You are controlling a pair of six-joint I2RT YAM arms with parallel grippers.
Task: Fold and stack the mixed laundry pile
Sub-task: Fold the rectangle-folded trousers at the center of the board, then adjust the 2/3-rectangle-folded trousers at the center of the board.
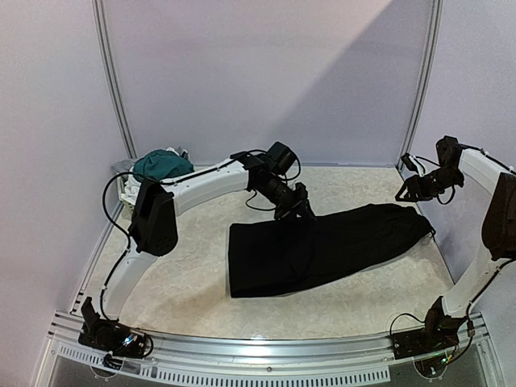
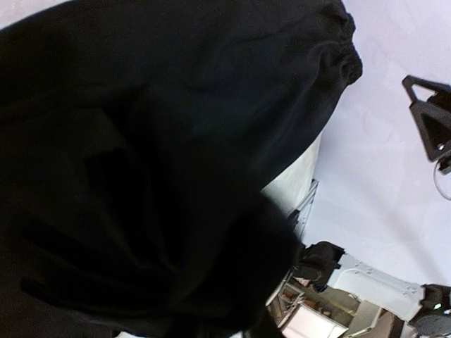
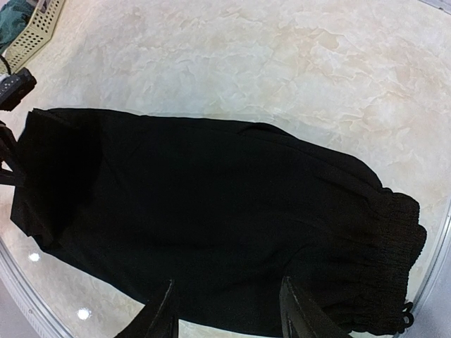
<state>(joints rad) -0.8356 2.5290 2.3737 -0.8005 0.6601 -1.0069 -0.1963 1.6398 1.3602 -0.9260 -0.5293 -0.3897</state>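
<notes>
Long black trousers (image 1: 322, 246) lie folded flat across the middle of the table, waistband to the right (image 3: 394, 232). My left gripper (image 1: 297, 211) is down at their far edge. In the left wrist view black fabric (image 2: 155, 155) covers the left and centre and hides the fingers, so the grip does not show. My right gripper (image 1: 415, 187) hangs raised at the right, open over the trousers (image 3: 211, 211), with nothing between its fingers (image 3: 163, 317). Teal-green shorts (image 1: 161, 165) with a bit of white cloth (image 1: 172, 151) sit heaped at the back left.
A pale perforated basket (image 3: 35, 32) stands at the back left corner under the shorts. The table has a marbled beige top (image 1: 193, 290), a metal rail along the near edge (image 1: 266, 347) and walls close behind.
</notes>
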